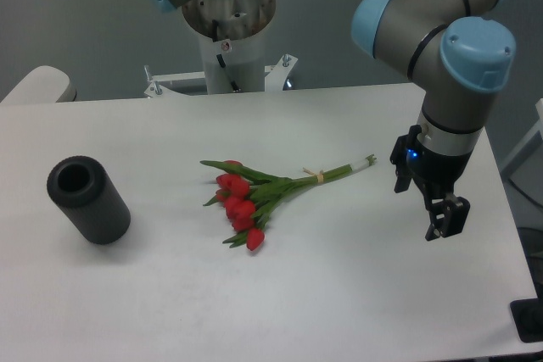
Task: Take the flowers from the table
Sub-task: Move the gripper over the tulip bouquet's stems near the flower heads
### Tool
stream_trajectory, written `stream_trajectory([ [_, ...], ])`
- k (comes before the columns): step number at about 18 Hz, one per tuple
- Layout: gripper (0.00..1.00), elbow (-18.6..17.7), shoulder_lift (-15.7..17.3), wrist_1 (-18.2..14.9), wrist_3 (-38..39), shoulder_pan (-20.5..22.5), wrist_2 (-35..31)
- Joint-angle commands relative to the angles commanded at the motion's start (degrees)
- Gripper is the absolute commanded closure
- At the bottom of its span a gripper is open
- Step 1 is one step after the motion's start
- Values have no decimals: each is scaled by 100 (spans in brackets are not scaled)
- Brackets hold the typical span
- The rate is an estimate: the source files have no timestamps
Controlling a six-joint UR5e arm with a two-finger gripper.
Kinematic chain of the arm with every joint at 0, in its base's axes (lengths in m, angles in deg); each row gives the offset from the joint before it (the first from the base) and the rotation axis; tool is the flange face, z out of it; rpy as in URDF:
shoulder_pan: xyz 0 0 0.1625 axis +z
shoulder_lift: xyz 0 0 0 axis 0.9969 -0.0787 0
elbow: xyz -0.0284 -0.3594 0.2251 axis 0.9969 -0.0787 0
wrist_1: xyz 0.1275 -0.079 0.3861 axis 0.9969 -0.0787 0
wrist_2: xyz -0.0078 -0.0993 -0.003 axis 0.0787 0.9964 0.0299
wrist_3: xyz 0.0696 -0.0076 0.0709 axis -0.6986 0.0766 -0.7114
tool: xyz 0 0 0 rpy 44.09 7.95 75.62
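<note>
The flowers (254,197), a small bunch of red tulips with green leaves, lie flat near the middle of the white table (339,294). Their long green stems point right, tied by a pale band (318,176). My gripper (445,220) hangs above the table to the right of the stem ends, well apart from the bunch. It points downward and holds nothing. Its fingers (451,216) overlap in this view, but they are open.
A dark grey cylinder (87,200) stands upright at the table's left. The robot base (227,31) stands at the far edge. The table's right edge is close to the gripper.
</note>
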Motion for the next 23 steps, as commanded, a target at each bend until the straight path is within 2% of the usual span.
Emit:
stream_trajectory([
  [4,0,-281,62,184,0,0,9],
  [9,0,-500,131,185,61,-18,-18],
  [15,0,-1308,334,220,377,-26,-79],
  [19,0,-1880,413,246,1027,-114,-88],
  [23,0,-2512,650,246,1563,-324,-220],
])
